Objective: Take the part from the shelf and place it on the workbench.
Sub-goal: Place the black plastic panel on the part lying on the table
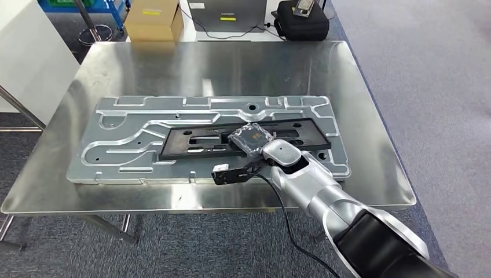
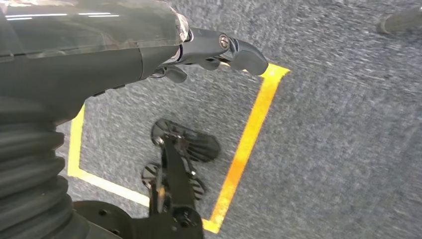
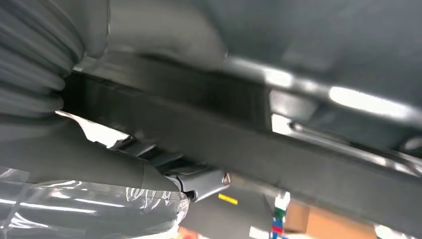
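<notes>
Black and flat, the long slotted plastic part (image 1: 243,139) lies across the ribbed grey metal fixture plate (image 1: 116,145) on the stainless steel workbench (image 1: 370,116), its length running left to right, with the robot's plastic-wrapped right hand (image 1: 251,138) resting on its middle. In the right wrist view the fingers (image 3: 199,181) reach under the part's dark edge, but whether they grasp it or have let go cannot be told. The left hand (image 2: 219,50) hangs over grey carpet (image 2: 338,149) marked with yellow tape (image 2: 249,134), fingers loosely apart and holding nothing. The part appears to be down on the bench already, so the step in hand is probably release and withdrawal. The risk lies there: if the fingers are hooked beneath the edge when the arm pulls back, they could drag the part toward the near side or tip it off the plate. A black cable (image 1: 284,208) trailing from the wrist camera over the near table edge could also snag.
</notes>
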`<state>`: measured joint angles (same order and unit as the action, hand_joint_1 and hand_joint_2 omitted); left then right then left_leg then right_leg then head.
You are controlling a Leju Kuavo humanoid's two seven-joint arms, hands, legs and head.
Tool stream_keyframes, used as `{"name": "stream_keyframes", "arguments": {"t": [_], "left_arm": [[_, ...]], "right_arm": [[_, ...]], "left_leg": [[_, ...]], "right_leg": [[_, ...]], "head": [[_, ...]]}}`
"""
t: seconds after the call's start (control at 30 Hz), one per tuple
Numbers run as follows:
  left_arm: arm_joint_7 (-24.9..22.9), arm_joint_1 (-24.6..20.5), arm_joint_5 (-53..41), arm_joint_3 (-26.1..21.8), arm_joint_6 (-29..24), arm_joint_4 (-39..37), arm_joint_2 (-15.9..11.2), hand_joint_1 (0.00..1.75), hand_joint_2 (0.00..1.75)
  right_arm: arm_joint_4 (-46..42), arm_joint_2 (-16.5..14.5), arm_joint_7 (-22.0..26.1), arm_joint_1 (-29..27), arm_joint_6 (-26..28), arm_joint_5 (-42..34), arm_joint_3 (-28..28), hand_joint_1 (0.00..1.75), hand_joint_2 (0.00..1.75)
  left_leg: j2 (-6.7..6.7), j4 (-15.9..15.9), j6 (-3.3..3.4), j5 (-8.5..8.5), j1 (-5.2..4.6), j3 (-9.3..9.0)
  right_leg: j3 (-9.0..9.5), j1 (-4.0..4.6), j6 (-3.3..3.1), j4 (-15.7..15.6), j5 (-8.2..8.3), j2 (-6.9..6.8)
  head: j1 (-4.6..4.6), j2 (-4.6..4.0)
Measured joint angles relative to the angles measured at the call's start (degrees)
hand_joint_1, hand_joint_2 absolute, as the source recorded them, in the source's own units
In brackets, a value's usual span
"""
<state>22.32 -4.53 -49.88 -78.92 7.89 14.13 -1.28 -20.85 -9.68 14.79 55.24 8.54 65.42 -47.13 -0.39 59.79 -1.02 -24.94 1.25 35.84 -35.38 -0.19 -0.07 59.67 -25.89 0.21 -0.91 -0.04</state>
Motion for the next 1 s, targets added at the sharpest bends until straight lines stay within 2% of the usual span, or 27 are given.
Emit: {"name": "stream_keyframes", "arguments": {"t": [0.07,0.1,0.17,0.2,0.23,0.27,0.3,0.33,0.4,0.47,0.57,0.63,0.7,0.73,0.77,0.8,0.83,0.9,0.93,1.0], "left_arm": [[0.0,0.0,-0.3,0.2,-0.4,0.0,0.0,0.00,1.75],[-0.1,-0.1,-0.3,0.3,-0.4,-0.1,-0.1,0.00,1.31],[-0.2,-0.2,-0.3,0.5,-0.4,-0.1,-0.2,0.00,0.44],[-0.2,-0.3,-0.3,0.5,-0.4,-0.1,-0.2,0.00,0.00],[-0.2,-0.3,-0.3,0.6,-0.5,-0.1,-0.2,0.00,0.00],[-0.2,-0.3,-0.2,0.6,-0.5,-0.1,-0.2,0.00,0.00],[-0.2,-0.3,-0.2,0.6,-0.6,-0.1,-0.2,0.00,0.00],[-0.2,-0.3,-0.2,0.6,-0.8,-0.1,-0.2,0.00,0.00],[-0.3,-0.5,-0.1,0.6,-1.0,-0.2,-0.1,0.00,0.00],[-0.5,-0.5,-0.1,0.6,-1.2,-0.3,0.0,0.00,0.00],[-0.7,-0.5,-0.1,0.6,-1.3,-0.3,-0.1,0.00,0.00],[-0.8,-0.6,-0.1,0.6,-1.3,-0.4,-0.1,0.00,0.00],[-1.0,-0.5,0.0,0.6,-1.3,-0.4,-0.2,0.00,0.00],[-1.0,-0.5,0.1,0.6,-1.3,-0.4,-0.3,0.00,0.00],[-1.1,-0.4,0.1,0.6,-1.3,-0.4,-0.3,0.00,0.00],[-1.1,-0.3,0.2,0.6,-1.3,-0.4,-0.3,0.00,0.00],[-1.0,-0.3,0.4,0.6,-1.3,-0.4,-0.3,0.00,0.00],[-0.8,-0.4,0.7,0.6,-1.3,-0.4,-0.4,0.00,0.00],[-0.6,-0.3,0.9,0.6,-1.3,-0.4,-0.4,0.00,0.00],[-0.4,-0.1,1.5,0.5,-1.3,-0.4,-0.5,0.00,0.00]], "right_arm": [[0.7,0.0,-0.9,0.0,-0.1,0.1,0.0,0.00,0.00],[0.9,0.1,-1.2,0.1,0.0,0.2,0.0,0.00,0.00],[1.4,0.2,-1.8,0.1,0.4,0.5,0.0,0.00,0.00],[1.7,0.2,-2.0,0.0,0.5,0.6,0.0,0.00,0.00],[1.9,0.2,-2.1,-0.1,0.8,0.8,0.0,0.00,0.00],[2.0,0.3,-2.0,-0.1,1.1,0.8,0.0,0.00,0.00],[2.1,0.3,-1.9,-0.1,1.5,0.9,0.0,0.00,0.00],[2.2,0.3,-1.7,-0.1,2.2,0.8,0.0,0.00,0.00],[2.2,0.3,-0.7,0.1,4.4,0.1,0.4,0.00,0.00],[2.0,0.3,1.2,0.2,7.4,-1.5,1.2,0.00,0.00],[0.7,0.4,7.0,0.0,12.5,-6.6,4.0,0.00,0.00],[-1.4,0.4,12.7,-0.3,14.9,-11.7,7.3,0.00,0.00],[-4.2,0.6,18.5,-1.4,15.7,-17.6,11.0,0.00,0.00],[-6.0,0.7,20.7,-2.3,15.7,-20.2,12.7,0.00,0.00],[-8.2,1.0,22.4,-3.4,15.6,-22.8,14.2,0.00,0.00],[-10.9,1.4,23.5,-4.5,15.2,-25.2,15.6,0.00,0.00],[-13.7,1.8,24.2,-5.6,14.8,-27.8,16.7,0.00,0.00],[-20.4,3.0,24.8,-7.8,13.9,-34.1,18.6,0.00,0.00],[-24.0,3.8,24.9,-9.1,13.7,-37.4,19.2,0.00,0.00],[-31.7,5.8,25.0,-12.0,14.1,-43.4,20.3,0.00,0.00]], "left_leg": [[0.06,-0.2,0.80,0.07,0.02,-0.27],[0.10,-0.4,1.14,0.09,0.05,-0.41],[0.12,-0.4,1.55,0.00,-0.04,-0.49],[0.11,-0.4,1.62,-0.03,-0.12,-0.52],[0.10,-0.4,1.68,-0.07,-0.20,-0.57],[0.07,-0.4,1.70,-0.10,-0.28,-0.66],[0.03,-0.4,1.71,-0.13,-0.38,-0.80],[-0.01,-0.4,1.70,-0.18,-0.45,-0.94],[-0.04,-0.3,1.48,-0.29,-0.69,-1.01],[-0.01,-0.4,0.97,-0.32,-0.71,-1.00],[0.08,0.1,0.05,-1.01,-0.67,-0.87],[0.10,4.6,-0.37,-3.79,-0.55,1.01],[0.12,11.7,-0.77,-6.91,-0.45,4.25],[0.12,13.8,-0.95,-7.33,-0.38,5.32],[0.13,14.0,-1.11,-6.69,-0.29,5.48],[0.14,12.0,-1.23,-5.05,-0.16,4.57],[0.17,8.3,-1.32,-2.98,0.01,2.87],[0.11,1.9,-1.13,-0.71,0.02,-0.29],[0.06,0.3,-0.86,-0.50,-0.05,-1.01],[-0.06,-0.1,-0.05,-0.67,-0.21,-1.13]], "right_leg": [[-0.45,-0.18,0.51,1.5,-1.15,-0.03],[-1.43,-0.23,0.76,3.8,-2.49,-0.05],[-5.02,-0.25,1.01,11.1,-5.90,-0.08],[-6.79,-0.25,1.03,14.4,-6.99,-0.08],[-7.83,-0.22,0.94,16.2,-7.09,-0.08],[-7.76,-0.18,0.74,15.7,-6.07,-0.08],[-6.61,-0.08,0.40,13.1,-4.21,-0.08],[-4.69,0.11,-0.12,9.0,-2.02,-0.07],[-1.45,0.57,-0.98,2.2,0.49,-0.17],[-0.59,0.91,-1.20,0.1,0.71,-0.23],[-0.19,0.46,-1.48,-0.9,1.22,-0.19],[0.16,0.16,-1.72,-1.4,1.44,-0.23],[0.22,0.14,-1.88,-1.3,1.38,-0.25],[0.24,0.13,-1.91,-1.3,1.31,-0.26],[0.24,0.10,-1.89,-1.1,1.21,-0.26],[0.27,0.05,-1.80,-1.0,1.06,-0.24],[0.28,-0.02,-1.64,-0.7,0.84,-0.22],[0.12,0.09,-1.13,-0.1,0.43,-0.17],[0.02,0.18,-0.87,0.0,0.32,-0.16],[-0.02,0.27,-0.37,0.0,0.34,-0.20]], "head": [[0.02,0.00],[0.03,0.00],[0.04,0.00],[0.03,0.00],[0.03,0.00],[0.03,0.00],[0.03,0.00],[0.03,0.00],[0.02,0.00],[0.01,0.00],[-0.04,0.00],[-0.15,0.00],[-0.21,0.00],[-0.21,0.00],[-0.21,0.00],[-0.21,0.00],[-0.21,0.00],[-0.23,0.00],[-0.23,0.00],[-0.23,0.00]]}}
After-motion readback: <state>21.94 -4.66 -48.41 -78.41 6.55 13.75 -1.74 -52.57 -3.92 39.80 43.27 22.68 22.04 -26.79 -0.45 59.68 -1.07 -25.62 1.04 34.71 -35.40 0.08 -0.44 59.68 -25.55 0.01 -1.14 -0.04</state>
